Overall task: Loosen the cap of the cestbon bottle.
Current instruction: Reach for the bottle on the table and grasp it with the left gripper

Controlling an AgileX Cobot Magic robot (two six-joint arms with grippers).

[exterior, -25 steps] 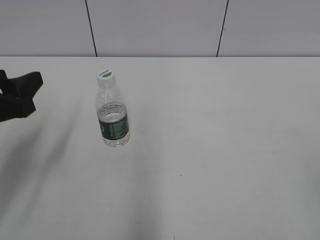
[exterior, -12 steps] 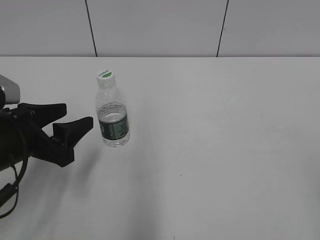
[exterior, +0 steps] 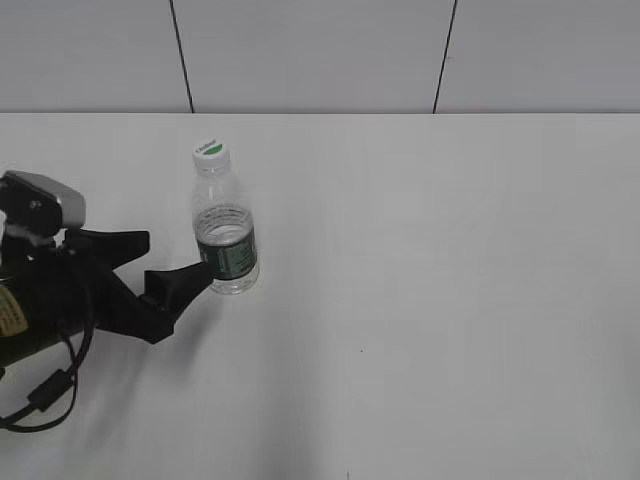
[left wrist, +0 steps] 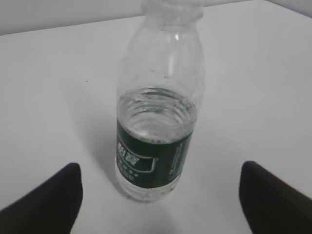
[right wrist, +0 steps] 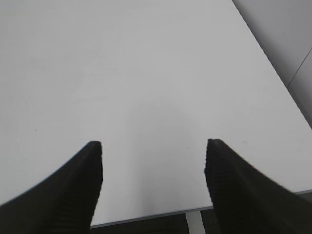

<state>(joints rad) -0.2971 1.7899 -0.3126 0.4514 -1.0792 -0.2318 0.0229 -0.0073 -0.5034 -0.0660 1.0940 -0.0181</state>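
The left gripper is reaching in low over the white table with its two black fingers spread wide apart and holding nothing. The cestbon bottle is standing upright just ahead of it, right off the fingertips; in the exterior view the nearer fingertip is showing against the bottle's dark green label band, though whether it is touching cannot be told. The white cap with its green mark is sitting on the bottle's neck, well above the fingers.

From the left wrist view the bottle is standing straight in front, between the two fingertips and a little beyond them, with bare table showing on both sides. Water is filling it to about the top of the label.

The right gripper is hovering over bare table, its ridged fingers parted and empty, with the table's far edge running off to its right.
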